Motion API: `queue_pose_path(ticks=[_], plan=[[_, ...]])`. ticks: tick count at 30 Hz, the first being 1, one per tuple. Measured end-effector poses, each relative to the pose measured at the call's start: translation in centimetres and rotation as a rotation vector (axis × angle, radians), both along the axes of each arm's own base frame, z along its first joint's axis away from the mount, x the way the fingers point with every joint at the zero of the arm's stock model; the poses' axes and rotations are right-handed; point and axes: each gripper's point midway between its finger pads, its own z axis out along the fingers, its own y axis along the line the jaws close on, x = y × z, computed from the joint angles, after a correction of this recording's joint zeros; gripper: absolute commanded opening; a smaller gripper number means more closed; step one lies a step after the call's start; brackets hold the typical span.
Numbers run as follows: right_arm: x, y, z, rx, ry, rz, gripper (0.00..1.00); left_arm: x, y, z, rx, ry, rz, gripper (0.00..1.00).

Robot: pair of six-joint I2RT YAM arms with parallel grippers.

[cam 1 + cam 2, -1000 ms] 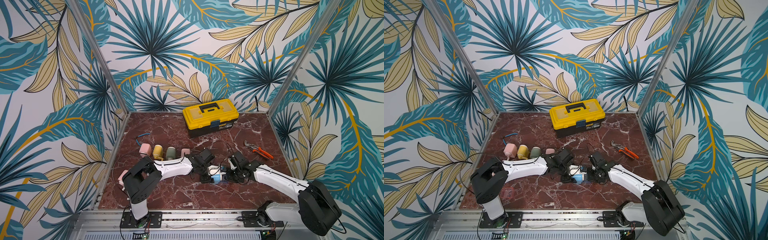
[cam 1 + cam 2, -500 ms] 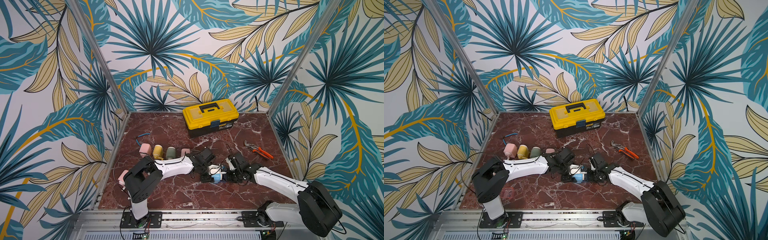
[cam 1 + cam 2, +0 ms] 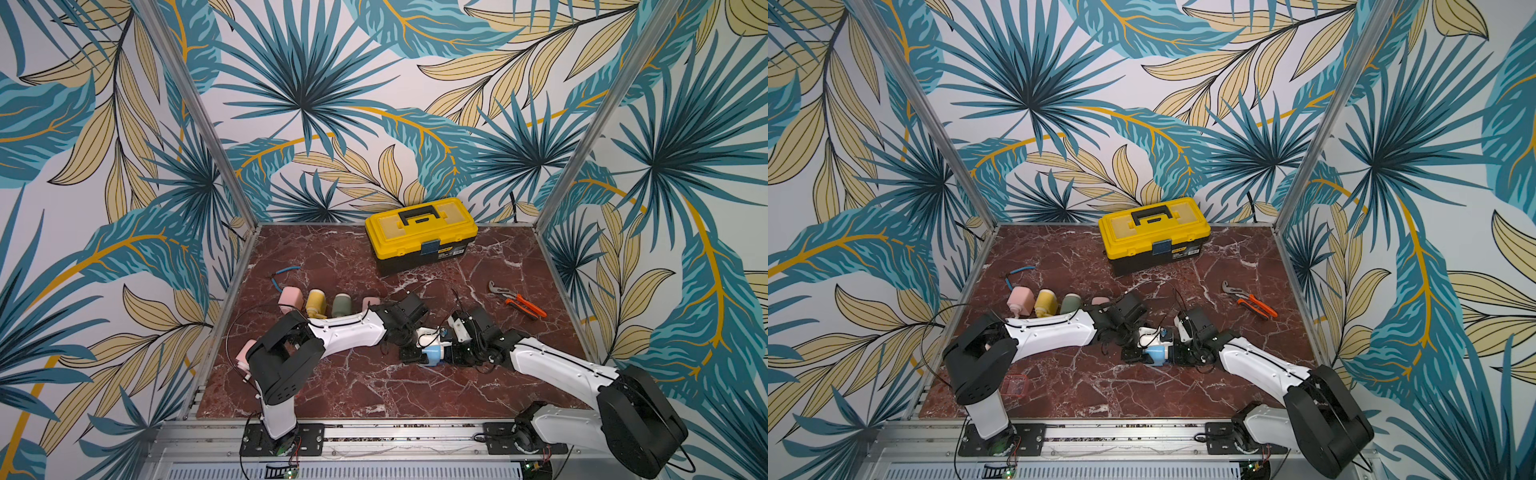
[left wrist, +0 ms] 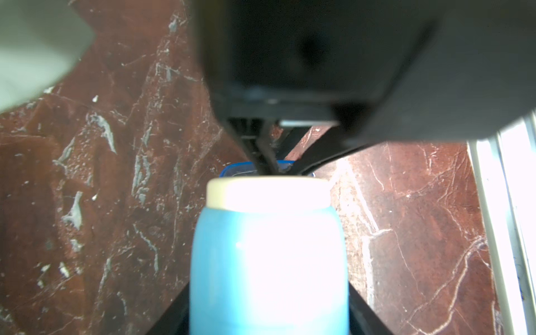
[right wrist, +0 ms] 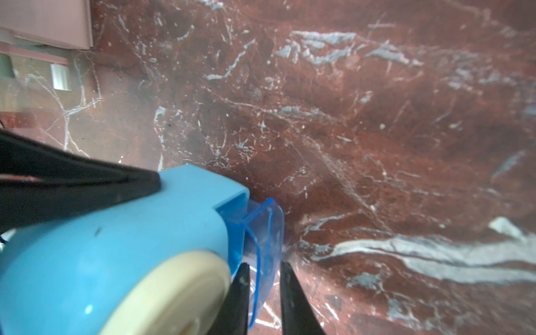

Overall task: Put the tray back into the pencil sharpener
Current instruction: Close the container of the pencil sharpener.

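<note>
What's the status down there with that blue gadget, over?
Left gripper shut on pencil sharpener. Right gripper part open at blue tray, partway into the sharpener, not seated. Nothing seen blocking it.

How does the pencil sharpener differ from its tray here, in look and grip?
The pencil sharpener is opaque light blue with a cream disc; the tray is see-through blue and thin-walled. The pencil sharpener is bulkier; the tray is smaller and sticks out of its slot. The left gripper clamps the pencil sharpener; the right gripper is part open at the tray. Both are blue.
</note>
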Motion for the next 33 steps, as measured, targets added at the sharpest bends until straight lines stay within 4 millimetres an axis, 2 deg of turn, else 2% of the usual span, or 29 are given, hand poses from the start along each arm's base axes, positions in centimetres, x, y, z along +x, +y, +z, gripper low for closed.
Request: queue_pose_path(ticks=[4, 8, 13, 17, 21, 26, 33], plan=[[0.1, -0.3, 1.1, 0.044, -0.036, -0.037, 0.26, 0.3, 0.2, 0.0, 0.002, 0.002, 0.012, 0.49], [0.5, -0.3, 3.0, 0.1, -0.095, -0.071, 0.28, 0.5, 0.4, -0.1, 0.002, 0.01, 0.026, 0.49], [1.1, -1.2, 4.2, 0.106, -0.144, -0.129, 0.2, 0.7, 0.6, -0.2, -0.003, 0.019, 0.04, 0.48], [1.4, -2.7, 3.2, 0.057, -0.136, -0.219, 0.15, 0.6, 0.7, -0.3, -0.002, 0.026, 0.045, 0.48], [1.2, -3.3, 1.4, 0.026, -0.082, -0.265, 0.15, 0.6, 0.7, -0.3, -0.003, 0.031, 0.05, 0.47], [1.4, -1.7, -0.3, 0.071, -0.011, -0.245, 0.15, 0.6, 0.7, -0.3, -0.003, 0.032, 0.053, 0.47], [1.7, 0.8, -1.0, 0.169, 0.042, -0.182, 0.15, 0.7, 0.8, -0.3, -0.001, 0.034, 0.057, 0.47]])
